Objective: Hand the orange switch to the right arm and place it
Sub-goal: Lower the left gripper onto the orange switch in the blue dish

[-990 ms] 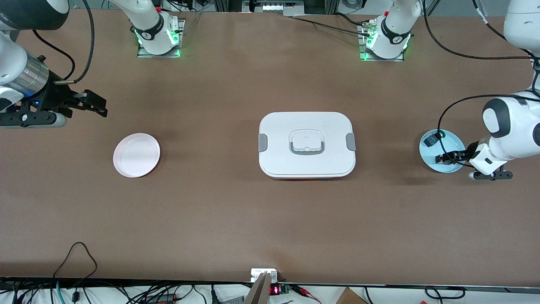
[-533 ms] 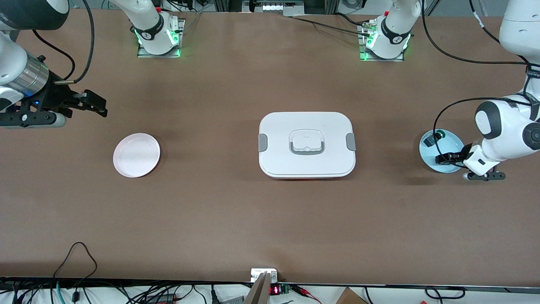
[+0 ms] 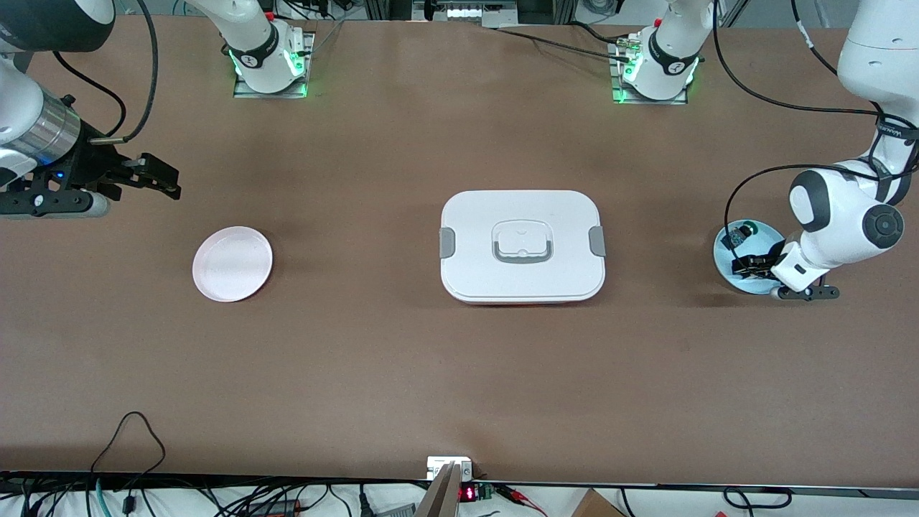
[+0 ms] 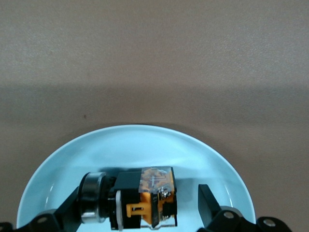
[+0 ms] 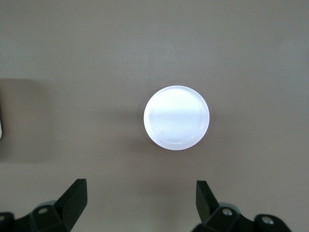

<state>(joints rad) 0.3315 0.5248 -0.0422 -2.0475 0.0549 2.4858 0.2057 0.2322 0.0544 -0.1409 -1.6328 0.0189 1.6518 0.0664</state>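
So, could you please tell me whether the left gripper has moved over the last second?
Yes. The left gripper has come down over the light blue plate, its fingers open around the orange switch.

Desk [image 3: 373, 373]: uniform matte brown. Lidded box [image 3: 523, 245]: white, with grey side clips and a grey handle frame. Plate toward the right arm's end [image 3: 232, 263]: pale pink. Dish toward the left arm's end [image 4: 145, 145]: light blue. Orange switch [image 4: 149, 198]: black body, bright orange face, silver ring at one end. Left hand [image 4: 140, 212] and right hand [image 5: 140, 203]: black fingers.
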